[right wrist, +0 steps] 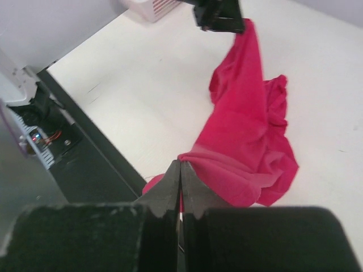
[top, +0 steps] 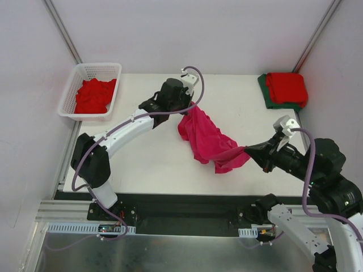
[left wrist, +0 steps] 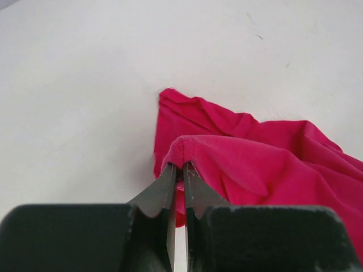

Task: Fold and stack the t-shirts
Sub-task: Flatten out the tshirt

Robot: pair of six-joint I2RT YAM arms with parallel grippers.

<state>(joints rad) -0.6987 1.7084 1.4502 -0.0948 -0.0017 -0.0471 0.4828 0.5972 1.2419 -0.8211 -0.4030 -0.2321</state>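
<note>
Magenta t-shirt, edges in left claw and right claw

White lattice basket: far-left corner of the counter, well left of the left hand. Black base plate and aluminium rail: along the counter's near edge, nearer than the right hand. Two slanted metal poles: beyond both hands, against pale walls.

No readable text — no labels, brands, numbers anywhere.
</note>
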